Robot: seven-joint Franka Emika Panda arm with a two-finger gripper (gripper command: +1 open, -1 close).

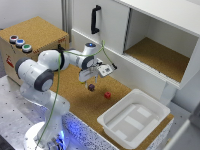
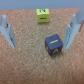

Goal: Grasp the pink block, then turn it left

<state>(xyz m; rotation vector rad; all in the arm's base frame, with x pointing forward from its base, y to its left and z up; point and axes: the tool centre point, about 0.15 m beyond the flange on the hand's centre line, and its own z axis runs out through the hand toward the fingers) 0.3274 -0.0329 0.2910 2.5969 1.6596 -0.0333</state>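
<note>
On the cork table [image 1: 82,107], the released hand [image 1: 91,80] hovers over the purple block [image 2: 53,44], pink block [image 1: 107,95] beside.

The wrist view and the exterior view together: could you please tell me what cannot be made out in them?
- The pink block: outside the wrist view's frame; tiny in the exterior view, faces unreadable.
- The yellow block: not visible in the exterior view; its marking is blurred in the wrist view.
- The dark purple block: its face symbol is too blurred to read.

Cork board [image 1: 82,107] rough, grainy, matt; white bin [image 1: 159,116] smooth plastic; robot arm [image 1: 42,70] glossy white shell; purple block [image 2: 53,44] matt.
</note>
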